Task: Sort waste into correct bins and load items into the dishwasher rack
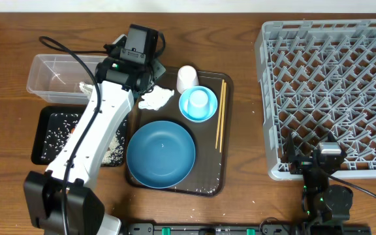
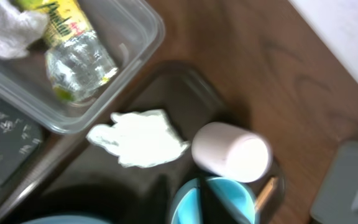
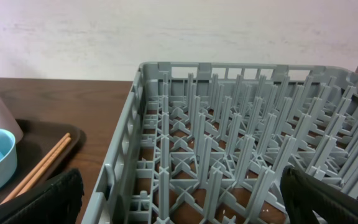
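Observation:
My left gripper [image 1: 143, 73] hovers over the back left corner of the brown tray, beside the clear tub [image 1: 47, 78]. Its dark fingers [image 2: 211, 202] are almost together and hold nothing. The tub holds a yellow-green packet [image 2: 73, 43] and a crumpled wrapper [image 2: 8, 25]. A crumpled white paper [image 1: 155, 98] lies on the tray below the gripper. The blue plate [image 1: 160, 153], the light-blue bowl [image 1: 198, 104] with a cup in it, a white cup [image 1: 187, 78] and the chopsticks [image 1: 220, 114] are on the tray. My right gripper [image 3: 182, 199] is open at the front edge of the dishwasher rack [image 1: 331, 85].
The black tray [image 1: 47, 134] with scattered rice sits in front of the clear tub, partly under my left arm. The brown serving tray [image 1: 224, 170] lies between the bins and the rack. The rack fills the right side of the table.

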You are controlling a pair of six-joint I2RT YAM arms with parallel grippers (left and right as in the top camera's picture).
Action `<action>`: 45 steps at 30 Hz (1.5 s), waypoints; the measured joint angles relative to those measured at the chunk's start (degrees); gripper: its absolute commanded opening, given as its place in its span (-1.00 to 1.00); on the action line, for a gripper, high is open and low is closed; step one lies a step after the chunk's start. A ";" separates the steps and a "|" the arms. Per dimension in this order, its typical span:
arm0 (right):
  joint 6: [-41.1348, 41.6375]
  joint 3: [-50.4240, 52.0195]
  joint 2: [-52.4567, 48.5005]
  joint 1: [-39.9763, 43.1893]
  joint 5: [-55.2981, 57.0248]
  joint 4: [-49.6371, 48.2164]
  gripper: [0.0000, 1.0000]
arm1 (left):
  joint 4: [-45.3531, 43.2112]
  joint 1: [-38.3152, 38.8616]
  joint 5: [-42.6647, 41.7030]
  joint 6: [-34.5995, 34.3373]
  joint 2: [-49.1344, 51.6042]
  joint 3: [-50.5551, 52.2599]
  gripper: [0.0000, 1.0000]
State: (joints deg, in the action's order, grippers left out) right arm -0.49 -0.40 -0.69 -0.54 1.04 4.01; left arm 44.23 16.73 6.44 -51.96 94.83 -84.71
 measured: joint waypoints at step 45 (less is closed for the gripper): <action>0.00 0.00 0.00 0.00 -0.02 0.00 0.99 | -2.54 2.32 -7.37 -2.21 23.91 0.00 -0.88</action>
State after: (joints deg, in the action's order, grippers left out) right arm -0.49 -0.40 -0.69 -0.54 1.02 4.01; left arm 41.69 19.05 -0.93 -54.17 118.74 -84.71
